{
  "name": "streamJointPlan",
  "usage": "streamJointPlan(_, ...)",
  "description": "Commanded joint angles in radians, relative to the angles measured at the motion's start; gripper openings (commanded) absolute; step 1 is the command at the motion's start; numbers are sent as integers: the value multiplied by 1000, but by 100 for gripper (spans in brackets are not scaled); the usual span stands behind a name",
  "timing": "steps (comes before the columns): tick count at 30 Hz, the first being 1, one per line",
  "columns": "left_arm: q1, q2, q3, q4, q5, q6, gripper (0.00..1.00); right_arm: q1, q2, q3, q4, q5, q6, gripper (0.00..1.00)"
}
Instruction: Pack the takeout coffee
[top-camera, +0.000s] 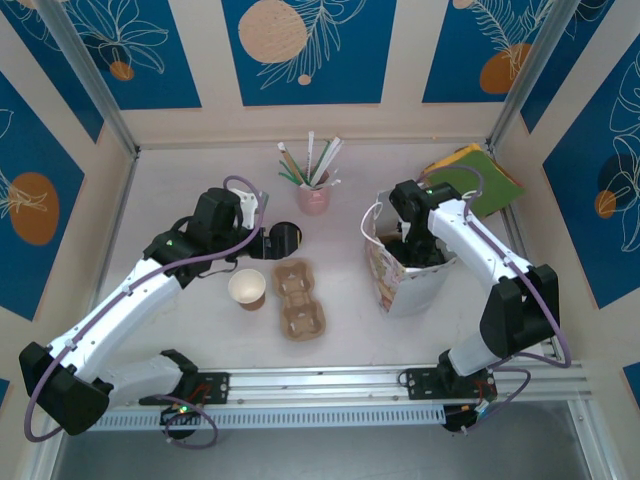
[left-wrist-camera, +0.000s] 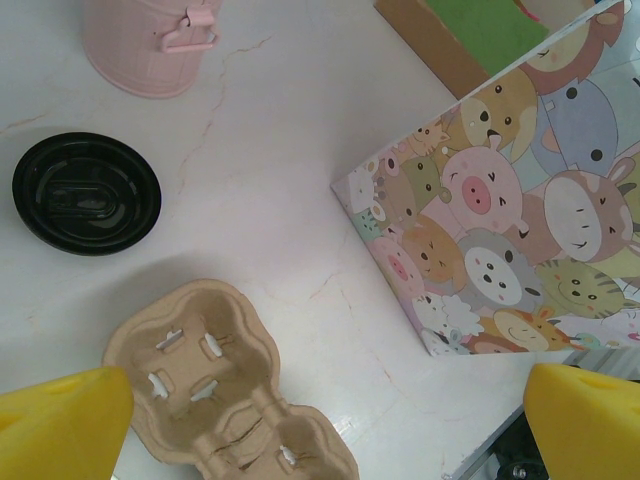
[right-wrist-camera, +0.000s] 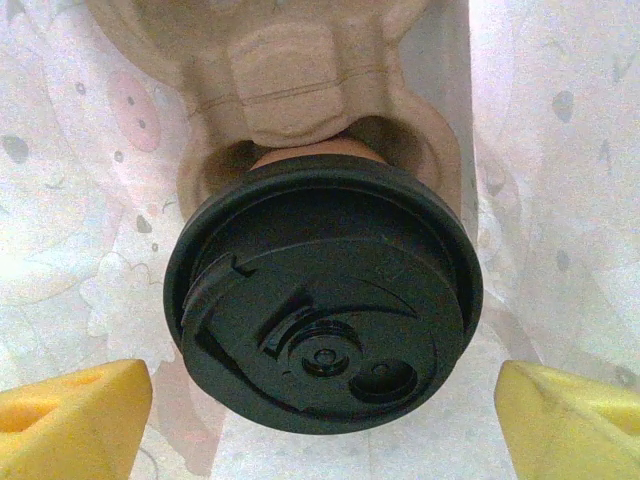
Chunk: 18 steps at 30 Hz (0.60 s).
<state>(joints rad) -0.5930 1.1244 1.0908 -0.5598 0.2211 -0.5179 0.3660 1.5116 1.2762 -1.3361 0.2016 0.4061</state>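
The takeout coffee (right-wrist-camera: 322, 300), a brown cup under a round black lid, sits in a slot of a pulp tray (right-wrist-camera: 290, 70) inside the cartoon-printed paper bag (top-camera: 410, 285). My right gripper (right-wrist-camera: 320, 400) reaches down into the bag just above the lid. It is open, with a yellow fingertip on either side and clear of the rim. In the top view the right gripper (top-camera: 415, 250) is sunk in the bag's mouth. My left gripper (top-camera: 262, 232) hovers open over the table with nothing between its fingers. Under it lies a second pulp tray (left-wrist-camera: 210, 390).
A loose black lid (left-wrist-camera: 87, 193) lies behind the table's tray (top-camera: 298, 297). A lidless brown cup (top-camera: 247, 288) stands beside that tray. A pink cup of straws (top-camera: 313, 195) stands at the back, and green and yellow folders (top-camera: 478, 178) lie at the back right.
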Motion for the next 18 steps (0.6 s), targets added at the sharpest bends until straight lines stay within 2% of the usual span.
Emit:
streamJointPlan(1, 5, -17, -10, 17, 3, -3, 100, 4, -40, 32, -41, 4, 21, 88)
streamJointPlan(12, 5, -28, -18, 16, -2, -6, 100, 14, -57, 70, -68, 20, 40, 81)
streamJointPlan(18, 6, -28, -20, 14, -11, -7, 100, 21, -77, 110, -85, 42, 59, 80)
